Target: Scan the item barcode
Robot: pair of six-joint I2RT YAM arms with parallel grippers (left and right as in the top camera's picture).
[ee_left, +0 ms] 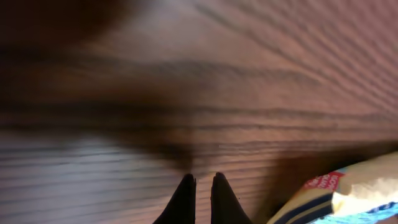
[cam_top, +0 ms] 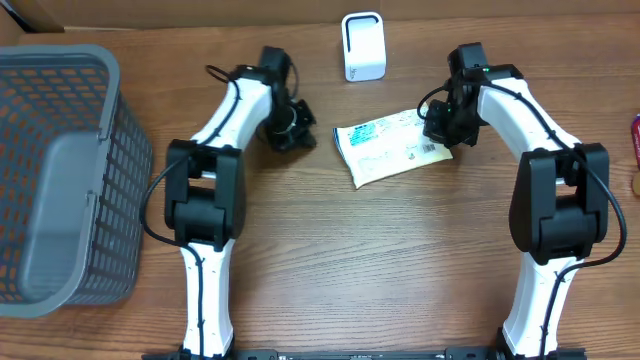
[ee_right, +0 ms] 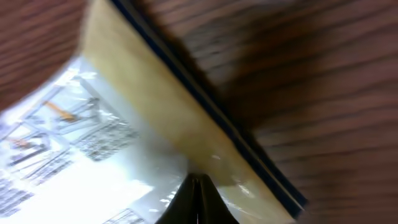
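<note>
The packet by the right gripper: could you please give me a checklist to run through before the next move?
1. Packet lying flat on the table: ok.
2. Barcode side facing up: cannot tell, the print is too small.
3. Right gripper shut at the packet's edge; whether it actually grips it: cannot tell.
4. Left gripper shut over bare wood, apart from the packet: ok.
5. White scanner beyond the packet, nothing lying between them: ok.
</note>
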